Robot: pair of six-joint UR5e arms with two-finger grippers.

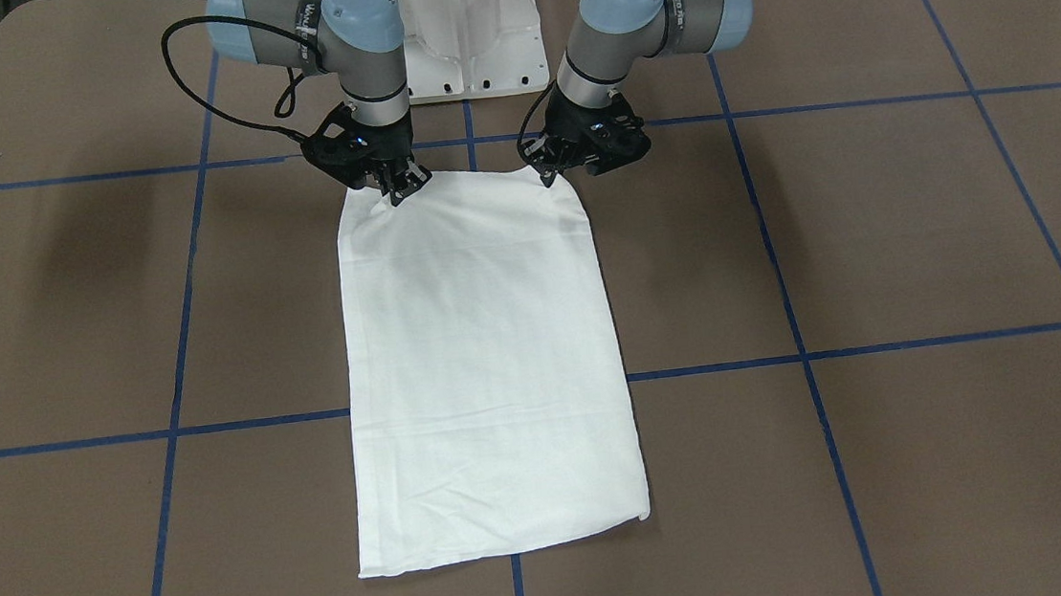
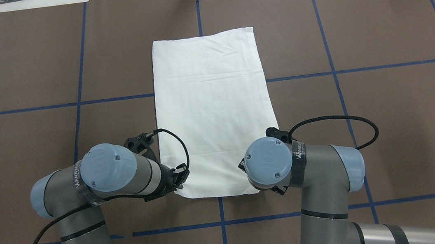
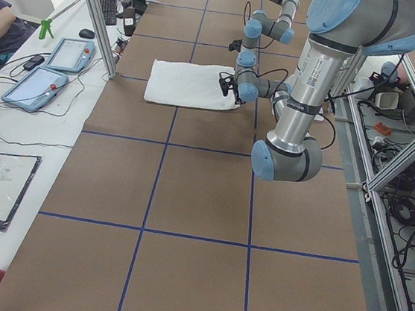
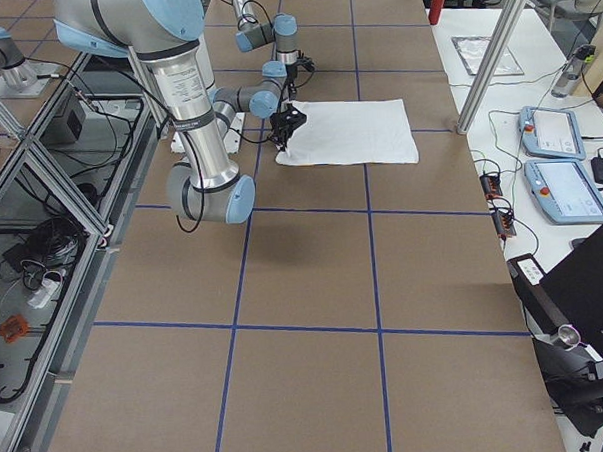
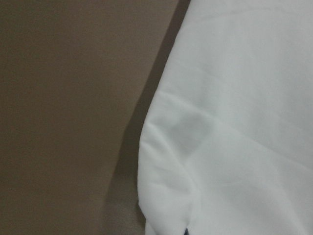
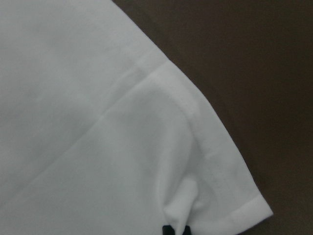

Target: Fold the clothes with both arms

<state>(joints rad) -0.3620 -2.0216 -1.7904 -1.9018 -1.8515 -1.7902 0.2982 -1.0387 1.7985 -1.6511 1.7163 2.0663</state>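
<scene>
The soft white cotton T-shirt [image 1: 488, 359], folded into a long, faintly creased rectangle with a stitched hem, lies flat mid-table on the matte brown table cover [image 1: 918, 226] gridded with blue tape lines [image 1: 881, 347]. The black two-finger right gripper [image 1: 406, 188] is pinched almost closed on one puckered robot-side corner, and the black two-finger left gripper [image 1: 547, 177] nips the other. Seen from overhead, the light-blue joint caps [image 2: 109, 166] of the silver-grey tubular arms [image 2: 317, 192] partly cover those corners, and the white pedestal base plate [image 1: 471, 53] stands just behind.
</scene>
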